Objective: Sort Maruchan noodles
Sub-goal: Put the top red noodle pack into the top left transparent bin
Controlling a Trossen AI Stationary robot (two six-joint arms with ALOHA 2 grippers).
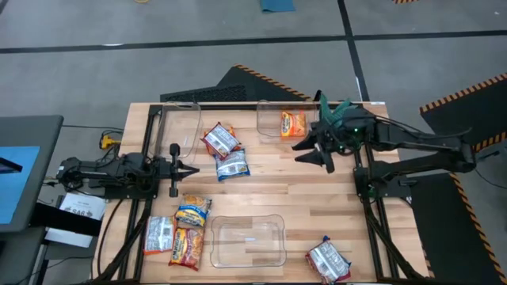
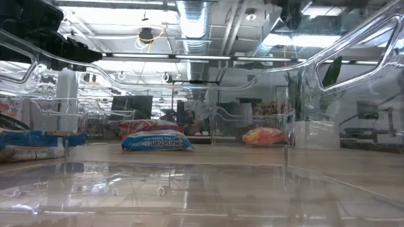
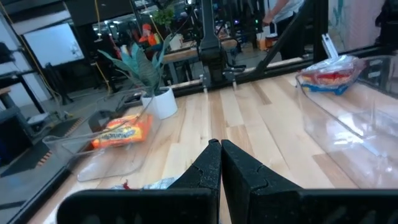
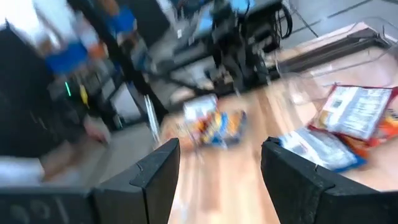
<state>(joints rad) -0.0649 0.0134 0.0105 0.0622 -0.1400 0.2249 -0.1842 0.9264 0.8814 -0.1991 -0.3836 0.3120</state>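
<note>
Orange is seen in one noodle packet point(image 1: 293, 124) lying inside a clear bin point(image 1: 273, 107), just beside the right pincer point(image 1: 323, 161), whose fingers are spread and empty. Two more packets, red-and-silver point(image 1: 220, 140) and blue point(image 1: 232, 165), are found farther toward the table's point(image 1: 293, 190) middle, long axes slanted, between both arms. The left pincer point(image 1: 192, 169), pressed together, is judged slightly nearer these. Bare wood is left between the pincers; other packets lie well apart, by the table's near edge.
</note>
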